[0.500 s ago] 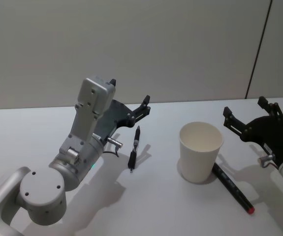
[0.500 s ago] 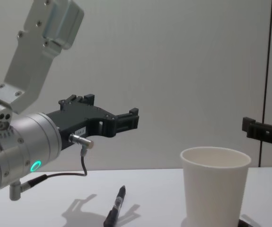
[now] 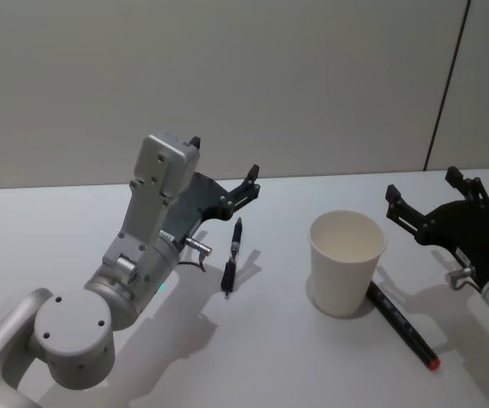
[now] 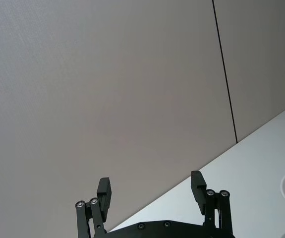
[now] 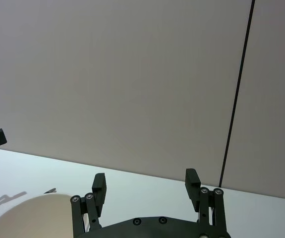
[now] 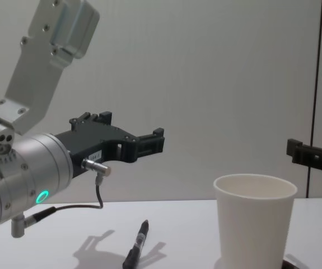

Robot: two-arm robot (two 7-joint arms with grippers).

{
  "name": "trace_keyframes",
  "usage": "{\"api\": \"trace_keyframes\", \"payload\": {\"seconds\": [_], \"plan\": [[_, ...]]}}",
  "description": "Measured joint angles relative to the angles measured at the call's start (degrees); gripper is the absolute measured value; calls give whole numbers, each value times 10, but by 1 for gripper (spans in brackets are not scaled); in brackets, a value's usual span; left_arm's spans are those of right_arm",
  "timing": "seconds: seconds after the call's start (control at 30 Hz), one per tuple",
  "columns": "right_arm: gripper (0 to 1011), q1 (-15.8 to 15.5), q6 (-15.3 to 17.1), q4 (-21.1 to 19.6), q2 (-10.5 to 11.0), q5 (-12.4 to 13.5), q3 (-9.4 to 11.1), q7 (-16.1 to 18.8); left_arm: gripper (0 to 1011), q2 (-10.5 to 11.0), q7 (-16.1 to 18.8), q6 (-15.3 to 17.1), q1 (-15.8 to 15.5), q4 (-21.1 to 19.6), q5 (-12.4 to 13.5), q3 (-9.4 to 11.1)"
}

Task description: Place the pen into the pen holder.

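- Change: none that I can see. Against the views from half a second ago, both my arms, the pen (image 3: 233, 255) and the pen holder (image 3: 347, 263) keep the same places.
- Meaning for the task: by my judgement the work has not begun. The pen is not yet grasped and the pen holder looks empty.
- Left end effector (image 3: 224, 158): spread wide and holding nothing. It hangs in the air above the far end of the pen and points forward, toward the wall.
- Right end effector (image 3: 423, 184): also spread and empty. It hovers to the right of the pen holder and just behind it.
- Pen: slim and black, lying flat on the white desk (image 3: 74, 229). It is to the left of the pen holder and apart from it.
- Pen holder: a plain white paper cup, upright, between my two end effectors.
- Marker (image 3: 401, 325): thicker, black with a red end, lying on the desk with its far end at the foot of the pen holder. I cannot tell whether they touch.
- Writing: the pen holder carries none. A small pale label (image 6: 95, 155) on my left end effector is too small to read.
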Motion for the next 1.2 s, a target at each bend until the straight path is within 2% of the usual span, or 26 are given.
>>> {"api": "trace_keyframes", "payload": {"seconds": [1.2], "plan": [[1001,0,0,0,0,0,0,0,1001,0,0,0,0,0,0,0]]}}
